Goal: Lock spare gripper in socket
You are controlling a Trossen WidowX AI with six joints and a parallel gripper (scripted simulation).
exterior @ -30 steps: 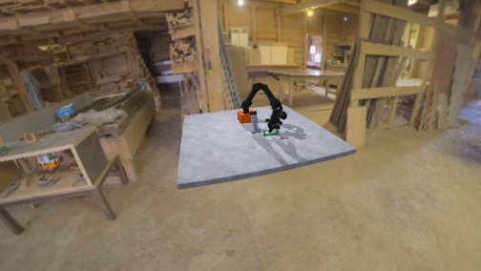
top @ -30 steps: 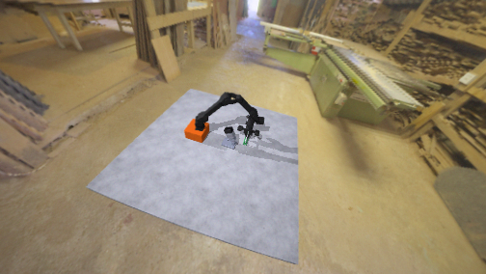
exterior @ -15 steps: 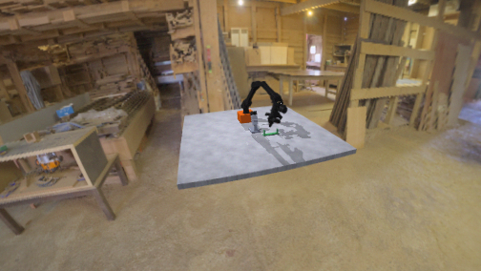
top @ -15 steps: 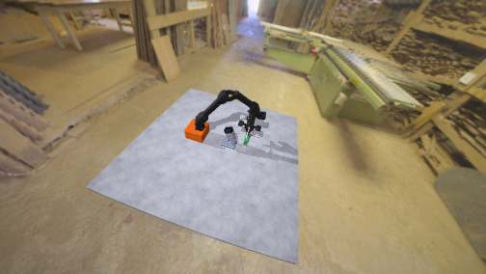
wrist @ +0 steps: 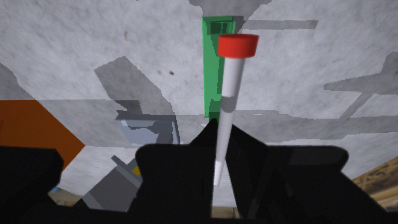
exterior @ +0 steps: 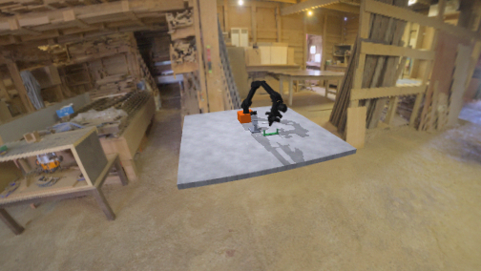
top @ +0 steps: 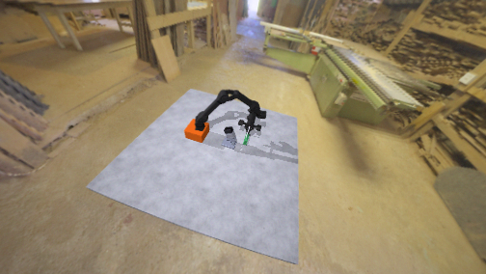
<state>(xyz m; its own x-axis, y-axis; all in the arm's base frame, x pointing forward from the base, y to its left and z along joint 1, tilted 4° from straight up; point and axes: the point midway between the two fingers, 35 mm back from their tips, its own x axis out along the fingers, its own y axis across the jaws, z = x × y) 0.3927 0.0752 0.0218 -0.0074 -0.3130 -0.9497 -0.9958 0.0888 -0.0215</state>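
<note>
My gripper [top: 248, 132] [exterior: 272, 124] [wrist: 217, 122] is shut on the lock pin [wrist: 229, 92], a white rod with a red head. The pin slants between the fingertips, red head away from the wrist, above the green holder [top: 246, 140] [exterior: 271, 134] [wrist: 212, 75]. The holder lies on the mat and holds no pin. The grey mount [top: 229, 143] [exterior: 255, 129] [wrist: 147, 134] stands between the holder and the arm's base. A black part [top: 229, 129] [exterior: 253, 113], seemingly the spare gripper, sits on the mount's top. The socket and spigot are too small or hidden to judge.
The orange block [top: 197, 131] [exterior: 244, 116] [wrist: 35, 125] carries the arm's base, behind the mount. Everything stands on the grey mat [top: 193, 188] [exterior: 215, 157]. The arm's shadow falls across the mat around the holder.
</note>
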